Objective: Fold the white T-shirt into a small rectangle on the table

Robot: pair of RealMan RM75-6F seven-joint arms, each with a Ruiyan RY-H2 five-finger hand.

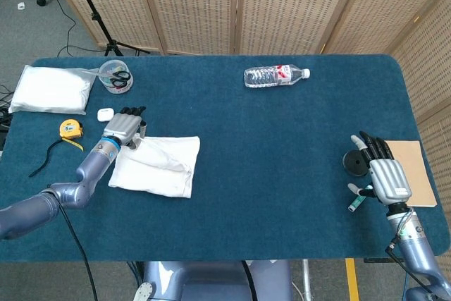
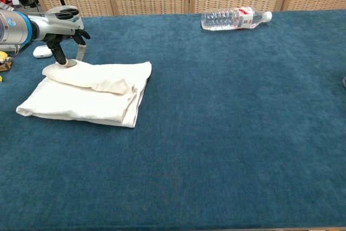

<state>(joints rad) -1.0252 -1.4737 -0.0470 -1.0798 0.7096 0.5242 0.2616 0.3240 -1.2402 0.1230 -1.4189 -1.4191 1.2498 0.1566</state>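
In the chest view the right hand is out of the picture. The left arm (image 2: 16, 25) is cut off at 9 o'clock. In the head view the right arm (image 1: 423, 262) runs off at 5 o'clock. A small thing (image 1: 356, 203) beside the right hand (image 1: 384, 174) is too tiny to name.

Woven folding screens (image 1: 239, 5) behind, grey floor (image 1: 28, 26), blue-covered table (image 1: 282, 195)

a: where's the white t-shirt (image 1: 156, 166)?
b: left of centre in the head view, lower on the blue table (image 1: 282, 146).
a: folded?
b: yes, a rough rectangle, with a rumpled ridge along its far edge.
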